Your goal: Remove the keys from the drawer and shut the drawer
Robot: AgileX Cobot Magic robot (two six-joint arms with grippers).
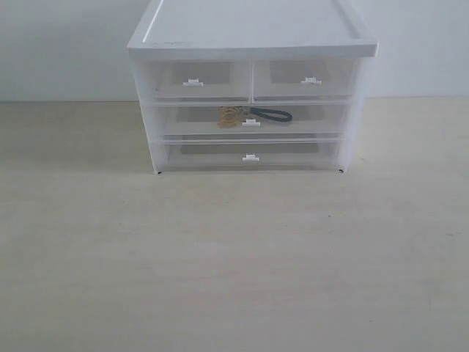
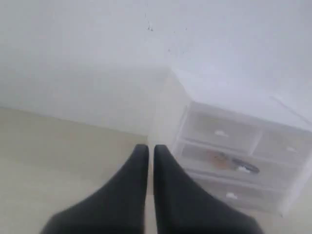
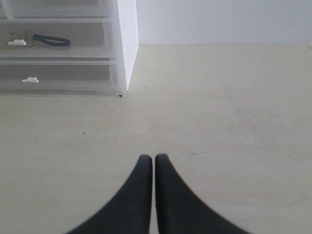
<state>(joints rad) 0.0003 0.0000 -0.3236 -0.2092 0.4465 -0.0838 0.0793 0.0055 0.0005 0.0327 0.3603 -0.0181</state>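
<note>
Nothing is begun yet: the keys (image 1: 233,116) lie inside the upper wide drawer (image 1: 315,119), which appears pushed in. The left claw (image 2: 147,147) and right claw (image 3: 153,157) are pinched narrow, empty, apart from the cabinet. The tab handle (image 1: 251,122) must be pulled first.

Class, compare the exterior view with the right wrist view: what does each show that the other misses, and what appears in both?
Only the exterior view: the cabinet's top and its whole width, with all four drawers shut. Only the right wrist view: the right hand, shut, holding nothing, well apart from the cabinet. Both: the table, the drawer, shut, with the keys inside and their black strap showing through its front, and the lower wide drawer beneath it.
</note>
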